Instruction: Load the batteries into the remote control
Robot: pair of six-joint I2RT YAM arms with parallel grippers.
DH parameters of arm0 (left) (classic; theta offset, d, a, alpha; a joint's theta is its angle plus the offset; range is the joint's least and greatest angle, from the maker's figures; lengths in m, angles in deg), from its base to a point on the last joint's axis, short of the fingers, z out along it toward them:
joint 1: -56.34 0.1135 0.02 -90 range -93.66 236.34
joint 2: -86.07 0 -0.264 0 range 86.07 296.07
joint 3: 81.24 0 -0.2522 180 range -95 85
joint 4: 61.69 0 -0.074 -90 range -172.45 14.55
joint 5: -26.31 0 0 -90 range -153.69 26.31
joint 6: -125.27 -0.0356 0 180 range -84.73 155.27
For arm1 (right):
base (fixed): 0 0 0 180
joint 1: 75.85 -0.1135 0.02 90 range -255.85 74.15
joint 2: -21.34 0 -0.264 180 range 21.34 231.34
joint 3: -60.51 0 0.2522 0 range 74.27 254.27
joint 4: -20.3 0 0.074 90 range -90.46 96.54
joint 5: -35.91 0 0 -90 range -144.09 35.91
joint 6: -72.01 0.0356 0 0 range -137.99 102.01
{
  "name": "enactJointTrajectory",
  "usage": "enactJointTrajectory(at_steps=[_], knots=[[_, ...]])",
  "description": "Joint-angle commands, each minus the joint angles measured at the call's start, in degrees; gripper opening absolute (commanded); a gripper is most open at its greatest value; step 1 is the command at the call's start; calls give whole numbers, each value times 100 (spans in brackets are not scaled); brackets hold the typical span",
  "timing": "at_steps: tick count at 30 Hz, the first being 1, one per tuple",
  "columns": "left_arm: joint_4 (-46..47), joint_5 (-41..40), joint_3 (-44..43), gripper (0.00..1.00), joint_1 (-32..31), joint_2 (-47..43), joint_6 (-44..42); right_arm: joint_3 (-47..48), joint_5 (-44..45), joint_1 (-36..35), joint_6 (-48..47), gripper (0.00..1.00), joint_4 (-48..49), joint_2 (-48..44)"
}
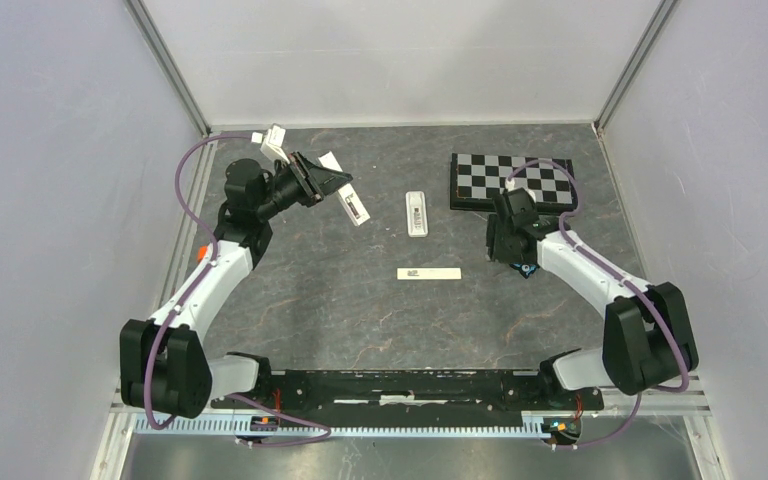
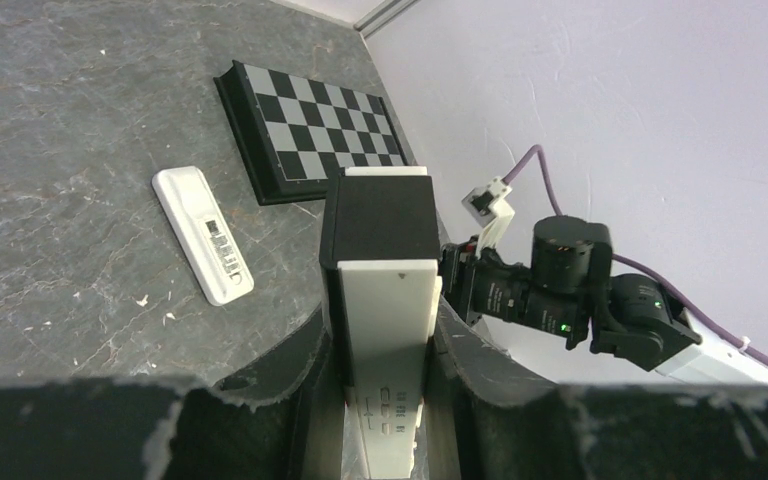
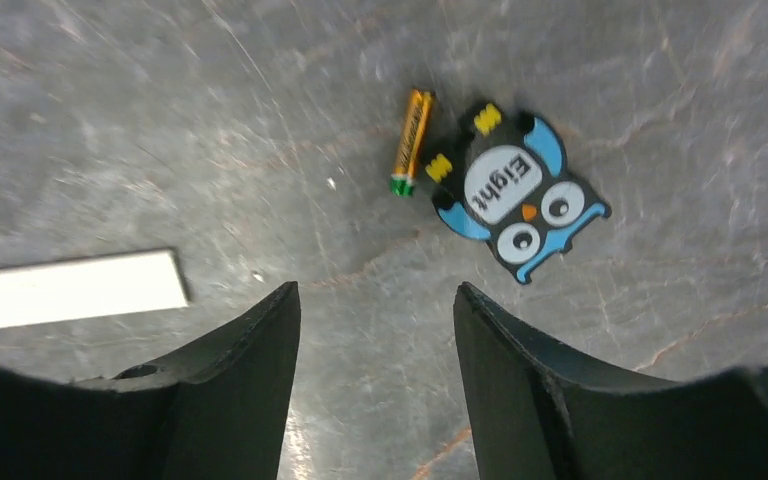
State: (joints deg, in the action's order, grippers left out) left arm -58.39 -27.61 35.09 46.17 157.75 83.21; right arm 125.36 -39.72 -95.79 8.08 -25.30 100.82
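L arm: the left pincer (image 2: 385,335) is clamped tight across a white slab (image 2: 385,300), 1 finger on each long edge. It holds the slab up off the bench (image 1: 340,310) over the far-left part. A black block (image 2: 380,220) sits over the slab's mid part, w/ a white end poking out past it. There are small marks on the white face near the fingers. I can't tell what this piece is from my views.

The remote control (image 1: 417,213) is in neither pincer. It lies flat mid-bench toward the far side, grey window face up, long axis running away from the arms. It sits between the left pincer and the chessboard (image 1: 512,180), apart from both. A white bar (image 1: 429,273) lies crosswise on the near side of the remote control, not touching it.

R arm: the right pincer (image 3: 375,300) hangs over the bench just off the chessboard's near edge, jaws well apart, nothing between them. Just past its tips I see 1 battery (image 3: 412,140), orange wrap w/ a green end, flat on the bench. It's right beside an owl sticker (image 3: 515,190) printed "Eight". The green end is next to the owl's yellow foot; can't tell if they touch. The white bar's end shows at the left edge of the R wrist cam.
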Motion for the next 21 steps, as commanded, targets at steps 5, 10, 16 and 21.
enactJointTrajectory(at_steps=[5, 10, 16, 21], knots=[[4, 6, -18, 8, 24, -59, -391, -642, -297, 369, 85, 66, 607, 186], [5, 5, -40, 8, 24, -13, -391, -678, -255, 515, 298, 65, 855, 389], [8, 0, -80, 9, 24, 57, -391, -689, -26, 563, 454, 61, 1257, 549], [8, 4, -107, 8, 24, 110, -391, -519, 274, 567, 448, 56, 1388, 812]])
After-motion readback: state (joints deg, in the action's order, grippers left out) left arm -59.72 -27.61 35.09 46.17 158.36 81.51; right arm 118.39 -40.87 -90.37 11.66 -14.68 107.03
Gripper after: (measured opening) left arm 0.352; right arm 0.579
